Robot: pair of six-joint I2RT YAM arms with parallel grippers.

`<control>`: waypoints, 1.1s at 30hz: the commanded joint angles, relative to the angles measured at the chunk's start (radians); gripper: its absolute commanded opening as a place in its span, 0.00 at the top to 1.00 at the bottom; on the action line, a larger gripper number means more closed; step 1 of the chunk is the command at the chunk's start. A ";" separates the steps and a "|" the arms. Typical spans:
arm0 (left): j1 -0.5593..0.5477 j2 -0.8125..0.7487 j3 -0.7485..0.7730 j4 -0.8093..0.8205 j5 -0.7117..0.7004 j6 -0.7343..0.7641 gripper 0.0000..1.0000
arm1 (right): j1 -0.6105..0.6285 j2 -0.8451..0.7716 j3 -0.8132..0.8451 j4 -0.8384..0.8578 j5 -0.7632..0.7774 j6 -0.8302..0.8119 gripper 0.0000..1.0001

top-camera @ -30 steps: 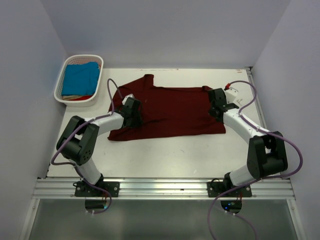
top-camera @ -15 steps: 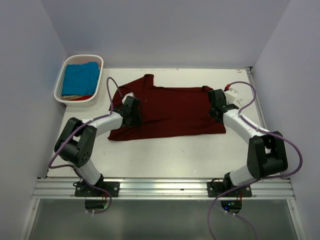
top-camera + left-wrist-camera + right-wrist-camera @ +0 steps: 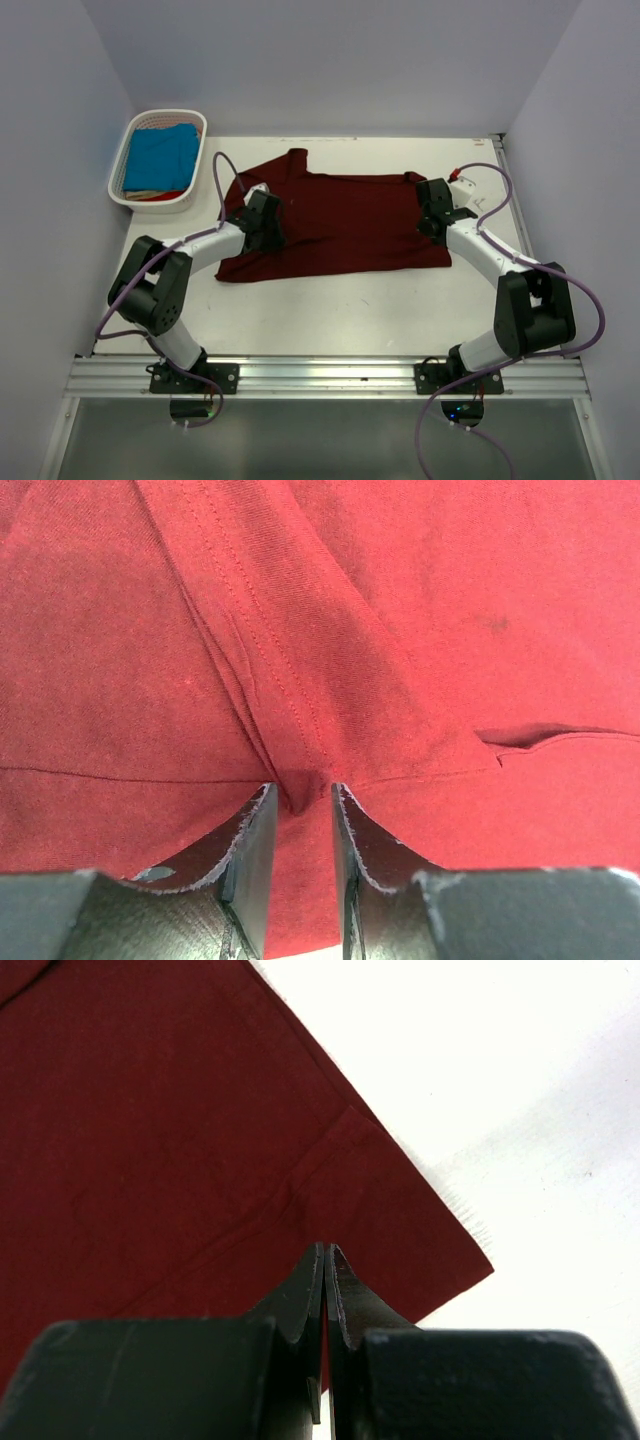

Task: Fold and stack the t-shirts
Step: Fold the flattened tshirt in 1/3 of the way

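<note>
A dark maroon t-shirt (image 3: 340,225) lies spread on the white table, one sleeve pointing to the far left. My left gripper (image 3: 268,222) rests low on its left part. In the left wrist view the left gripper (image 3: 300,792) has its jaws parted around a raised, stitched fold of the maroon t-shirt (image 3: 450,600). My right gripper (image 3: 430,210) is over the shirt's right end. The right wrist view shows the right gripper (image 3: 326,1250) shut just above the t-shirt's (image 3: 150,1140) hem, with no cloth seen pinched. A turquoise t-shirt (image 3: 160,157) lies in the basket.
The white slatted basket (image 3: 122,196) stands at the table's far left corner, with more cloth under the turquoise shirt. Grey walls close in the table on the left, back and right. Purple cables loop over both arms. Bare table shows in front of the maroon shirt.
The left arm's elbow has shifted very slightly. The maroon shirt and the right arm lie as before.
</note>
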 commanded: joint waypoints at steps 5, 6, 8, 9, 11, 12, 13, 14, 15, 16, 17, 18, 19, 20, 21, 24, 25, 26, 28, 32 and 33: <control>0.008 0.008 0.029 0.007 -0.033 0.022 0.76 | -0.003 -0.033 -0.007 0.003 0.029 -0.011 1.00; 0.008 0.007 0.030 0.007 -0.035 0.022 0.79 | -0.003 -0.033 -0.008 0.003 0.028 -0.009 1.00; 0.008 0.010 0.030 0.007 -0.035 0.025 0.89 | -0.003 -0.033 -0.008 0.003 0.029 -0.009 1.00; 0.008 0.010 0.032 0.009 -0.035 0.025 0.97 | -0.003 -0.033 -0.011 0.004 0.029 -0.009 1.00; 0.008 0.011 0.032 0.010 -0.033 0.025 1.00 | -0.003 -0.033 -0.012 0.004 0.029 -0.008 1.00; 0.008 0.013 0.032 0.010 -0.033 0.025 1.00 | -0.003 -0.035 -0.012 0.004 0.029 -0.008 1.00; 0.008 0.013 0.033 0.009 -0.032 0.025 1.00 | -0.003 -0.035 -0.012 0.004 0.029 -0.008 1.00; 0.008 0.013 0.033 0.007 -0.032 0.025 1.00 | -0.003 -0.035 -0.012 0.006 0.029 -0.009 1.00; 0.008 0.013 0.033 0.006 -0.033 0.023 1.00 | -0.003 -0.035 -0.015 0.006 0.029 -0.011 1.00; 0.008 0.013 0.035 0.002 -0.033 0.022 1.00 | -0.003 -0.036 -0.015 0.006 0.029 -0.011 1.00; 0.008 0.013 0.036 -0.011 -0.033 0.017 0.96 | -0.003 -0.035 -0.015 0.006 0.029 -0.009 1.00; 0.008 0.011 0.039 -0.017 -0.035 0.013 0.92 | -0.003 -0.033 -0.018 0.006 0.029 -0.009 1.00; 0.008 0.008 0.039 -0.024 -0.036 0.010 0.88 | -0.003 -0.033 -0.019 0.007 0.029 -0.008 1.00; 0.008 0.002 0.033 -0.022 -0.038 0.007 0.81 | -0.003 -0.033 -0.021 0.010 0.029 -0.009 1.00; 0.008 -0.004 0.030 -0.019 -0.038 0.005 0.78 | -0.003 -0.030 -0.022 0.010 0.028 -0.009 1.00; 0.008 -0.012 0.024 -0.014 -0.039 0.005 0.73 | -0.004 -0.027 -0.022 0.013 0.023 -0.004 1.00; 0.008 -0.010 0.024 -0.014 -0.038 0.007 0.73 | -0.003 -0.027 -0.022 0.012 0.023 -0.004 1.00; 0.008 -0.009 0.026 -0.011 -0.035 0.007 0.73 | -0.003 -0.026 -0.021 0.012 0.022 -0.006 1.00; 0.008 -0.003 0.026 -0.005 -0.030 0.010 0.73 | -0.003 -0.027 -0.021 0.013 0.023 -0.004 1.00; 0.008 0.016 0.024 0.022 -0.018 0.022 0.76 | -0.003 -0.032 -0.022 0.012 0.028 -0.008 1.00; 0.008 0.021 0.026 0.022 -0.016 0.022 0.77 | -0.003 -0.032 -0.022 0.012 0.028 -0.006 1.00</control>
